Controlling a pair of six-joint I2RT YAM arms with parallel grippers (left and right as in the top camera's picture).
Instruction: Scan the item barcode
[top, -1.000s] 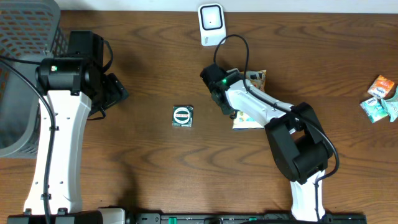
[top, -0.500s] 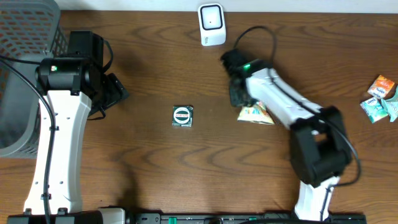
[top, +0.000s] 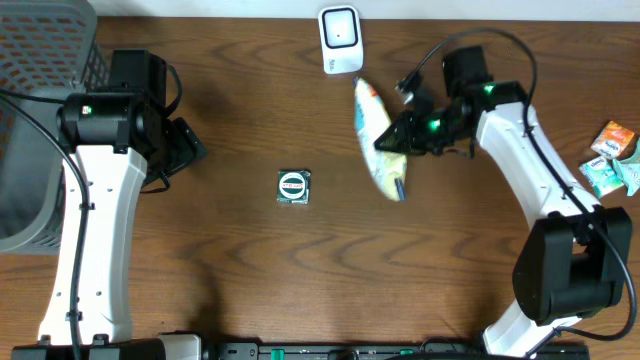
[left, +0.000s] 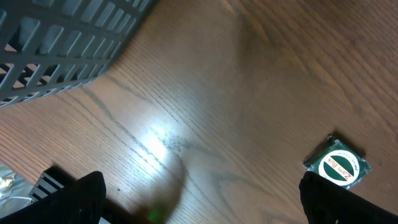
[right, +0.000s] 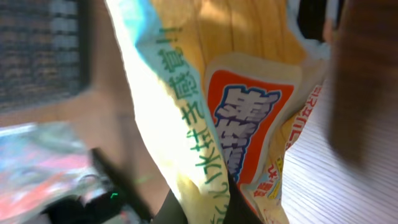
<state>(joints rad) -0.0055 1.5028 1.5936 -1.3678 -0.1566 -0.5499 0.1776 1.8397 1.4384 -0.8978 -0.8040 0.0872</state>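
Table: dark wood under your arms | far left corner: you have a grey mesh basket | far edge, middle: your white scanner | middle: one square packet, round label up, flat, well apart from the rest | right edge: you'll see small packets, orange and green, clustered together

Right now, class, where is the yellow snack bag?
In the overhead view, the yellow snack bag is right of centre, gripped by the right claw, just below the white scanner and right of the small square packet.
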